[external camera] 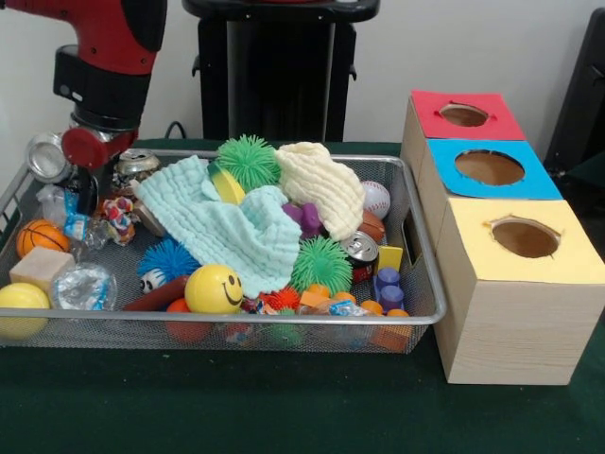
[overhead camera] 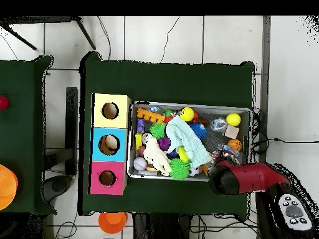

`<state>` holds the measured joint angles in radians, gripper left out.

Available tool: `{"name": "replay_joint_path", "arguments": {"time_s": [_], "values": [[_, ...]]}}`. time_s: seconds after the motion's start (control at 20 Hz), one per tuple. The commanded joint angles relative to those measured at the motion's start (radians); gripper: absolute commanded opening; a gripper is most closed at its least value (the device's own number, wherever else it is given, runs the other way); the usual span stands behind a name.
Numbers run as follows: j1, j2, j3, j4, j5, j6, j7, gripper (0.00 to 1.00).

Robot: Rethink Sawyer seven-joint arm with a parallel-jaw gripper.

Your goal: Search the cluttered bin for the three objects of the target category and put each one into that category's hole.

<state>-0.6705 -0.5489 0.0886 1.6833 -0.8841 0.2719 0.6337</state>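
The silver wire-mesh bin (external camera: 236, 321) sits on the green table, full of toys. In it lie a mint cloth (external camera: 222, 227), a cream cloth (external camera: 321, 184), two green spiky balls (external camera: 249, 159) (external camera: 321, 263), a blue spiky ball (external camera: 168, 257), a yellow smiley ball (external camera: 214, 288), a small basketball (external camera: 41, 236), a baseball (external camera: 375, 199) and a soda can (external camera: 359, 248). My gripper (external camera: 83, 194) reaches down into the bin's far left corner in the front view, beside a crushed can (external camera: 134, 165). Three wooden boxes have holes in red (external camera: 463, 114), blue (external camera: 489, 167) and yellow (external camera: 525, 237) tops.
In the overhead view the bin (overhead camera: 193, 104) lies right of the three boxes (overhead camera: 111, 144), and the red arm (overhead camera: 240, 178) covers the bin's lower right corner. A plain yellow ball (external camera: 21, 307) and a wooden block (external camera: 40, 268) lie at the bin's left end. Orange things (overhead camera: 113, 220) stand off the table.
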Motion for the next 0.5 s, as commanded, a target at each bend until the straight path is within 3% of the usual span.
{"name": "replay_joint_path", "arguments": {"time_s": [0.05, 0.2, 0.35, 0.45, 0.5], "values": [[0.050, 0.187, 0.002, -0.117, -0.022, 0.065, 0.140, 1.00], [0.003, 0.200, 0.049, -0.105, -0.006, -0.030, 0.146, 1.00], [-0.121, 0.183, 0.187, -0.038, 0.005, -0.119, 0.106, 1.00], [-0.215, 0.165, 0.294, 0.024, 0.016, -0.127, 0.073, 1.00], [-0.234, 0.155, 0.312, 0.042, 0.013, -0.134, 0.075, 1.00]]}}
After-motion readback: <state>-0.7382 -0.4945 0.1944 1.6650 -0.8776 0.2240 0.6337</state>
